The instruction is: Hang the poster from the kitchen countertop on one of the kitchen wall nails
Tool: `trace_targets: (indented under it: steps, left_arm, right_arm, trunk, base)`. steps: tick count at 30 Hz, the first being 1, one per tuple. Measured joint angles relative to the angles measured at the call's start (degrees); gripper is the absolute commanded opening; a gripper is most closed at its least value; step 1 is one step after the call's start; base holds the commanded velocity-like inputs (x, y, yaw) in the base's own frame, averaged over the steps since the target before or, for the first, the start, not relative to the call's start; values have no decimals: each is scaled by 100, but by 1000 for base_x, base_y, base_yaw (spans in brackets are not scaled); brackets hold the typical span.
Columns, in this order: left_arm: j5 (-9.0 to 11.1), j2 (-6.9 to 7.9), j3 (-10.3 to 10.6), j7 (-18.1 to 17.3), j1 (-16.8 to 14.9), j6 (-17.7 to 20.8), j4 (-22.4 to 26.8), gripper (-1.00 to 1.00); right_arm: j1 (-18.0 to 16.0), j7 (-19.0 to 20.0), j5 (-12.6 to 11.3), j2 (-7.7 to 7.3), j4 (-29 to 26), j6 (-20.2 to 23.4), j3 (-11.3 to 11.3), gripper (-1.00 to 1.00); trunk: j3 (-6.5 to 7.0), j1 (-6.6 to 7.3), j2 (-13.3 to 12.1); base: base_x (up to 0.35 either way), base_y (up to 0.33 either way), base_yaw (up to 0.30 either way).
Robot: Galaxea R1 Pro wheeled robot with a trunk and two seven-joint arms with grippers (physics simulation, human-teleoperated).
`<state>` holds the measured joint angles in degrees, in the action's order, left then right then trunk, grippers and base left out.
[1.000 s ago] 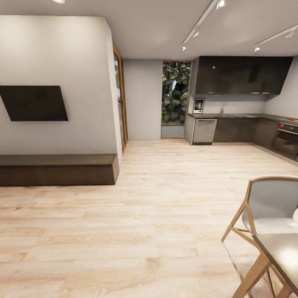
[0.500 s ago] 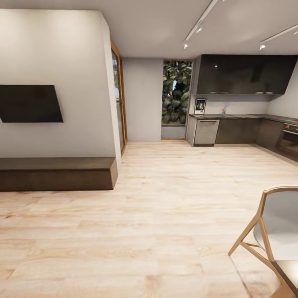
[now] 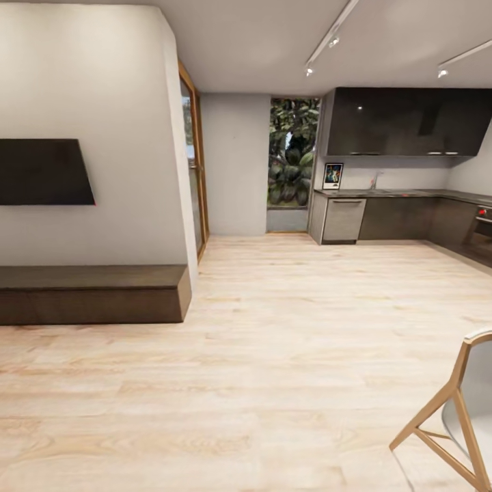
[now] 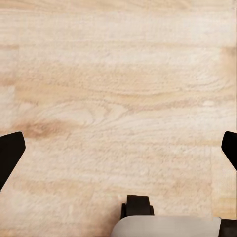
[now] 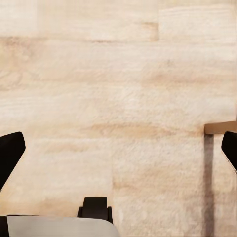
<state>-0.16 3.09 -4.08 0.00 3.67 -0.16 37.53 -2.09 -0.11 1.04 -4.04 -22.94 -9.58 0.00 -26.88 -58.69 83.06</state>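
Two claws spread, both empty over bare floor (image 4: 118, 98).
The poster (image 3: 333, 175) stands on the far countertop (image 3: 396, 193), well beyond either claw; I'd drive straight, skirting the chair (image 3: 454, 417).

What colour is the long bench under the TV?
Dark brown bench, seen best in the head view.

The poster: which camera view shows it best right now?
The head view: the poster stands small and far off on the kitchen countertop, against the wall. Both wrist views look down at the wooden floor between open fingers.
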Motion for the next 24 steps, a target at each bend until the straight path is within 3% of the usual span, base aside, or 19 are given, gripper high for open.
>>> trace_targets:
  steps: [24]
  left_arm:
    - [0,5,0,0,0,0,0,100]
  right_arm:
    - [-3,-1,0,-14,-5,0,-7,100]
  trunk:
    - [0,0,0]
  base:
    - [325,-117,0]
